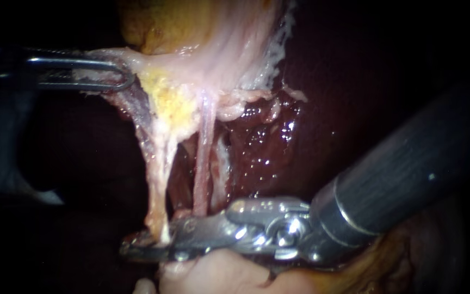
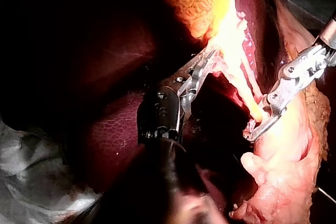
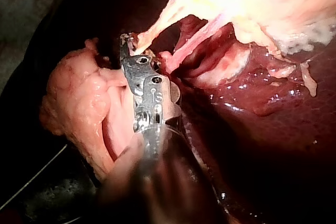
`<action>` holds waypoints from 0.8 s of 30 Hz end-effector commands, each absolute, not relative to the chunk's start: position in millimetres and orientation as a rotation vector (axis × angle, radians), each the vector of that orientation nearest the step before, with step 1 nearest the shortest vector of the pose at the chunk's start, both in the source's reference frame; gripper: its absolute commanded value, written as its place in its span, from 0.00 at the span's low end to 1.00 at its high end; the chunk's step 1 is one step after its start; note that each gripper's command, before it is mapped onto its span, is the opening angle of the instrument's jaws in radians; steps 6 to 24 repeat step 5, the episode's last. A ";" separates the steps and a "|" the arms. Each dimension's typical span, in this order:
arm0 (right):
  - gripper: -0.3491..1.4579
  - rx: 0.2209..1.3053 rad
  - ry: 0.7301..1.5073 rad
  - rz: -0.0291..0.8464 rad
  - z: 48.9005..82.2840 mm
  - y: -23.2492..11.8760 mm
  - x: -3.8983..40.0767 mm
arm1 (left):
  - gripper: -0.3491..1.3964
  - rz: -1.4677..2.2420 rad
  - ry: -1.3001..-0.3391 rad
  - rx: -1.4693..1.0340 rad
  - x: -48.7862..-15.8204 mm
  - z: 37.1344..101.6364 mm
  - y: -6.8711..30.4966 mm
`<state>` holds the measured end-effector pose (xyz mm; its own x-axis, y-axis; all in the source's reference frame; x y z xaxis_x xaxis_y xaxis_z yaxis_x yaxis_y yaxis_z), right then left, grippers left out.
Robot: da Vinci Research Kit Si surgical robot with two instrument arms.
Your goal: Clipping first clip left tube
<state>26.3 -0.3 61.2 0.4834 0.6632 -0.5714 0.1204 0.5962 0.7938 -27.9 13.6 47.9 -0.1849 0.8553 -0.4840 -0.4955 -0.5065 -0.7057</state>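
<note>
Two strands run far to near: the pale yellowish left tube [image 1: 158, 179] and, just right of it, the pink right tube [image 1: 202, 163]. The steel right instrument [image 1: 137, 245] comes in from the lower right. Its pincer is slightly open and straddles the left tube's near end crosswise. The left instrument [image 1: 123, 76] pincer is clamped on pale tissue [image 1: 137, 60] below the yellow gallbladder [image 1: 153, 22], holding the strands taut. The dark red liver [image 1: 311, 109] sits close behind, so room is tight.

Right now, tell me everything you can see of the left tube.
The left tube is a pale, cream-to-pink strand, thin, glistening and stretched taut. It hangs from the yellow fat under the gallbladder, runs down almost straight, apart from the pinker right tube beside it, and its lower end meets the tip of the right instrument. Wet red liver lies behind it.
</note>
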 end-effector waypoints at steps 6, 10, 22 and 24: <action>0.00 0.895 1.037 0.389 61.6 -0.6 26.5 | 0.00 1.835 -0.495 -1.106 -27.9 48.0 13.6; 0.00 0.895 1.037 0.389 61.6 -0.6 26.5 | 0.00 1.835 -0.495 -1.106 -27.9 48.0 13.6; 0.00 0.895 1.037 0.389 61.6 -0.6 26.5 | 0.00 1.835 -0.495 -1.106 -27.9 48.0 13.6; 0.00 0.895 1.037 0.389 61.6 -0.6 26.5 | 0.00 1.835 -0.495 -1.106 -27.9 48.0 13.6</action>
